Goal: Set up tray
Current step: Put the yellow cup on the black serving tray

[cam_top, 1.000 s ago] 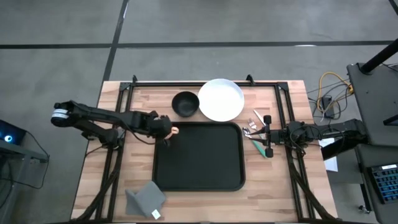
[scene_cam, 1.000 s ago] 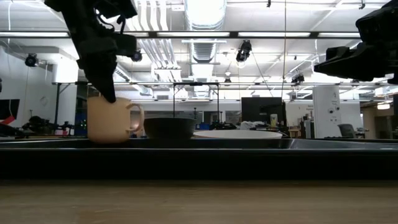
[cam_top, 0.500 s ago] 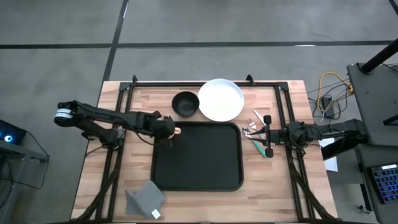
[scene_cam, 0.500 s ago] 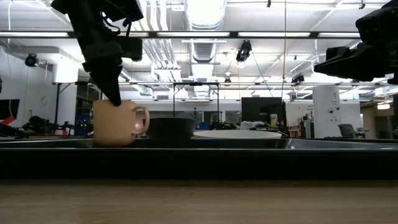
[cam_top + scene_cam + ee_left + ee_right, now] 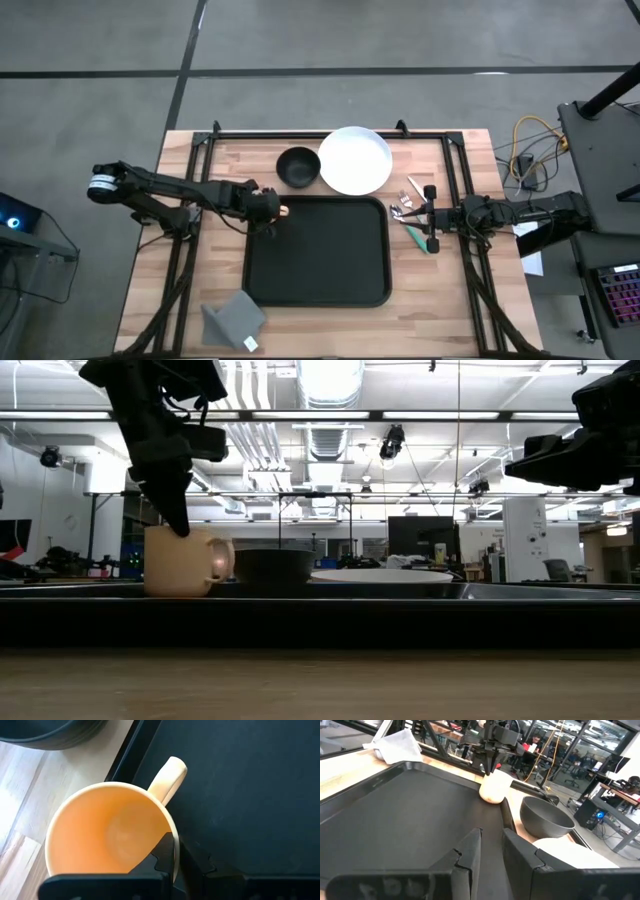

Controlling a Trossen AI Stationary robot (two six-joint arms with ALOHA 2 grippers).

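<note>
The black tray (image 5: pixel 320 262) lies in the middle of the table. My left gripper (image 5: pixel 268 208) is over the tray's far left corner, shut on a peach mug (image 5: pixel 180 560), which also shows in the left wrist view (image 5: pixel 105 835) and the right wrist view (image 5: pixel 495 787). The mug's handle (image 5: pixel 285 210) points toward the table's right. My right gripper (image 5: pixel 431 215) waits off the tray's right edge with a narrow gap between its fingers (image 5: pixel 491 837), touching nothing. My left gripper holds the mug by its rim (image 5: pixel 173 845), on the side next to the handle (image 5: pixel 167 777). One finger (image 5: pixel 159 854) is inside the cup and one outside. The fingers come from above, pointing down. The mug stands upright; the tray's rim hides its base in the low view.
A black bowl (image 5: pixel 298 167) and a white plate (image 5: pixel 355 160) sit beyond the tray's far edge. Cutlery (image 5: pixel 408 210) lies between the tray and my right gripper. A grey folded napkin (image 5: pixel 235 320) lies near the table's near left corner. Most of the tray floor is bare.
My left gripper, still shut on the mug's rim, has carried the mug a short way toward the table's right, over the tray's far left corner, and lowered it slightly. The mug has stayed upright.
</note>
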